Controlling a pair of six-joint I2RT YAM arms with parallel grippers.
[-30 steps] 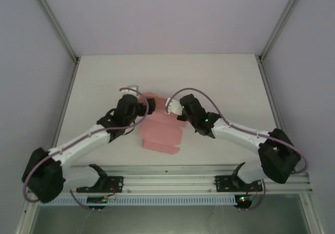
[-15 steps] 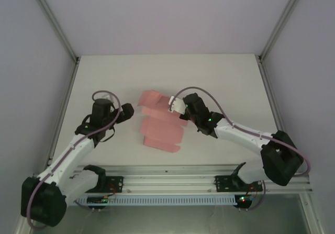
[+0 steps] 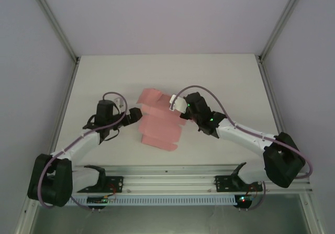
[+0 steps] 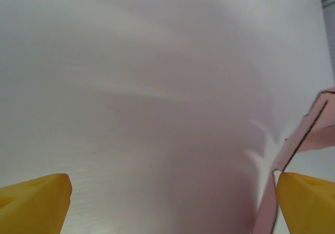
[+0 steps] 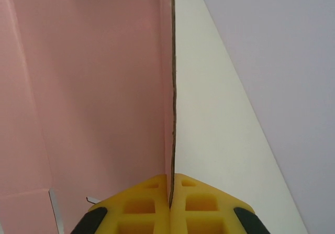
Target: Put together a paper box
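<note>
The pink paper box [image 3: 158, 123] lies as a partly folded die-cut sheet mid-table, between the two arms. My right gripper [image 3: 176, 106] is at its upper right edge. In the right wrist view that gripper [image 5: 171, 184] has its yellow fingers [image 5: 140, 202] pressed together on the thin edge of the pink card [image 5: 89, 87], which stands upright there. My left gripper [image 3: 135, 114] sits just off the sheet's left edge. From the left wrist its gripper [image 4: 172, 208] is wide open over bare table, with a pink flap [image 4: 310, 129] beside its right fingertip [image 4: 309, 200].
The white table [image 3: 220, 77] extends behind and to both sides of the sheet. An aluminium rail [image 3: 167, 179] with the arm mounts runs along the near edge. Frame posts [image 3: 52, 22] and enclosure walls bound the left and right sides.
The left gripper left the sheet's upper left, swung out to the left, and has now come back close to the sheet's left edge. The right gripper has kept its hold.
</note>
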